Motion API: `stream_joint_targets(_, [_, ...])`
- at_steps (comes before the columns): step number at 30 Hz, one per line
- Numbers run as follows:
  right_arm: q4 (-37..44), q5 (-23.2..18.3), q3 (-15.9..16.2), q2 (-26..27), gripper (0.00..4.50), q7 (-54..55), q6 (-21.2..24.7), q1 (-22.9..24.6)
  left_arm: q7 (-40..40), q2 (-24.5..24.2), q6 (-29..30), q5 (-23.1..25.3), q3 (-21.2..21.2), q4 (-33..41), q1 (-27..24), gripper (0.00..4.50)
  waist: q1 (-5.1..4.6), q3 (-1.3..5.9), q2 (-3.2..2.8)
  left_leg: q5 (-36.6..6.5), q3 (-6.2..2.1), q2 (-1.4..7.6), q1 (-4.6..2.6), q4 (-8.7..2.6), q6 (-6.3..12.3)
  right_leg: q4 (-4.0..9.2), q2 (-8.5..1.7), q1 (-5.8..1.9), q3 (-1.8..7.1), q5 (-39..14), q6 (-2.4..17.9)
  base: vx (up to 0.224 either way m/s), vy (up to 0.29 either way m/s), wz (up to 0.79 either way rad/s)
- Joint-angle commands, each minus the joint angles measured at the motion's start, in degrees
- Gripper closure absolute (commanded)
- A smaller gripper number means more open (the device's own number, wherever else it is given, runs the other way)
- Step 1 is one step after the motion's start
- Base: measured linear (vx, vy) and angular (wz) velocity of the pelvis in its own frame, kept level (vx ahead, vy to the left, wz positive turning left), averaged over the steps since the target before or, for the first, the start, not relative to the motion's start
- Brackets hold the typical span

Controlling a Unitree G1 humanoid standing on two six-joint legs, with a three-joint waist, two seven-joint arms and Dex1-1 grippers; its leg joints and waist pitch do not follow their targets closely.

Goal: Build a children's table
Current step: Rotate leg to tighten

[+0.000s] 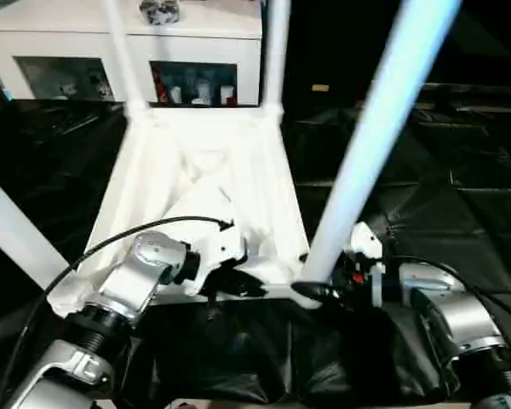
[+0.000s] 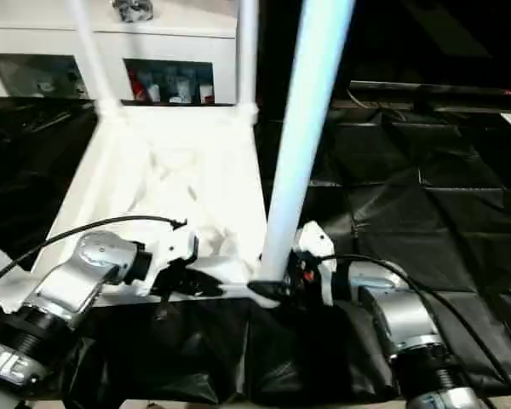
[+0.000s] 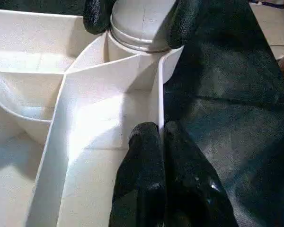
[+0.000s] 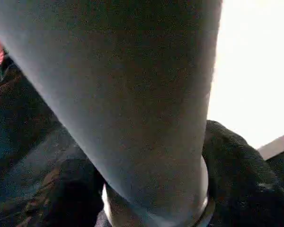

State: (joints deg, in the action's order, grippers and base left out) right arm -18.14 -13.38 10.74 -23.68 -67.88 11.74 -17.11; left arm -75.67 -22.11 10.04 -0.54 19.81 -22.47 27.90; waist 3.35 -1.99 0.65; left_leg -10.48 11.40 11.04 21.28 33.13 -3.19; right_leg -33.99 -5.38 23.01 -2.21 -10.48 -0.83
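Note:
The white tabletop [image 1: 196, 175] lies upside down on black cloth, ribbed underside up. Two legs stand in its far corner sockets, one at the left [image 1: 123, 51] and one at the right [image 1: 277, 51]. A third leg [image 1: 13, 230] rises at the near left. The fourth leg [image 1: 383, 111] stands tilted in the near right socket. My right gripper [image 1: 311, 291] is shut on this leg's base, one black finger [image 4: 241, 175] on each side. My left gripper [image 3: 161, 137] is shut on the tabletop's near rim wall, close to that same socket [image 3: 142, 38].
A white glass-fronted cabinet [image 1: 128, 38] stands right behind the tabletop. Crumpled black cloth [image 1: 426, 179] covers the floor all around. The raised legs cross the space above the work.

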Motion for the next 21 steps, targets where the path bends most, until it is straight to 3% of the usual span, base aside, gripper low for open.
stream_joint_targets(1, [1.76, -0.99, 3.03, 0.76, 1.91, -3.31, 0.73, 0.35, 0.46, 0.62, -0.13, -0.64, 0.61, -1.09, 1.06, 4.5, -0.2, 2.65, 0.46, -14.95, -0.79, 2.29, -0.77, -4.2, 1.99, 4.11, -2.43, -1.9, 1.83, -14.78, 12.3, 0.0, 0.0, 0.0])
stream_joint_targets(7, [0.93, -0.82, 1.67, 3.31, 1.96, 1.24, 0.61, 1.02, 5.41, 3.08, 0.79, 0.08, -0.23, -1.76, 1.5, 4.5, -0.11, 2.67, 0.52, -14.64, -0.78, 2.3, -0.81, -4.14, 1.9, 4.04, -2.47, -1.96, 1.84, -14.6, 12.5, 0.0, 0.0, 0.0])
stream_joint_targets(9, [-2.51, 2.04, -0.13, 7.11, 1.98, 11.36, -0.58, 0.56, 10.92, 5.88, 2.85, 0.56, -1.62, -2.08, 2.41, 4.5, -0.24, 2.45, 0.41, -16.07, -0.9, 2.15, -0.82, -4.33, 0.91, 4.38, -2.6, -1.81, 1.84, -18.26, 11.6, 0.0, 0.0, 0.0])
stream_joint_targets(10, [-2.51, 2.04, -0.13, 7.11, 1.98, 11.36, -0.58, 0.56, 10.92, 5.88, 2.85, 0.56, -1.62, -2.08, 2.41, 4.5, -0.53, 2.3, 0.45, -16.94, -0.87, 2.15, -0.8, -4.43, 0.51, 4.62, -2.55, -1.63, 1.85, -19.77, 11.26, 0.0, 0.0, 0.0])
stream_joint_targets(12, [-4.92, 4.32, -1.49, 10.65, 1.98, 20.32, -1.32, 0.58, 15.91, 8.69, 4.72, 0.9, -2.72, -1.77, 3.02, 4.5, -1.17, 2.3, 0.64, -18.91, -1.38, 1.95, -0.75, -4.61, -1.29, 4.99, -2.74, -1.72, 1.58, -24.99, 9.39, 0.0, 0.0, 0.0])
stream_joint_targets(14, [-5.97, 4.66, -2.3, 12.78, 1.98, 24.32, -1.52, 0.92, 18.92, 10.03, 4.58, 2.0, -2.64, -1.16, 3.0, 4.5, -1.61, 2.2, 0.66, -20.71, -1.38, 1.91, -0.94, -4.49, -0.92, 5.55, -2.71, -1.27, 1.65, -27.96, 8.16, 0.0, 0.0, 0.0])
stream_joint_targets(15, [-6.69, 4.48, -3.23, 14.22, 1.98, 26.97, -1.34, 0.89, 19.9, 10.8, 5.47, 2.02, -2.72, -0.49, 2.93, 4.5, -1.7, 2.12, 0.37, -21.58, -1.45, 1.85, -1.14, -4.46, -0.76, 5.84, -2.72, -1.03, 1.69, -29.87, 7.45, 0.0, 0.0, 0.0])
stream_joint_targets(20, [-6.52, 4.02, -5.3, 19.44, 1.98, 33.0, -1.5, 1.36, 21.52, 13.38, 6.87, 2.14, -2.0, 2.23, 1.36, 4.5, -1.87, 2.33, 0.41, -20.74, -1.5, 1.93, -0.82, -4.65, -0.61, 5.65, -2.47, -1.05, 1.71, -26.94, 7.3, 0.0, 0.0, 0.0])
stream_joint_targets(21, [-6.34, 3.93, -5.32, 19.52, 1.64, 32.83, -1.67, 1.42, 21.46, 13.41, 6.84, 2.15, -1.91, 2.27, 1.25, 4.5, -1.83, 2.41, 0.41, -20.18, -1.5, 1.94, -0.63, -4.72, -0.39, 5.48, -2.41, -1.28, 1.69, -25.3, 7.6, 0.0, 0.0, 0.0])
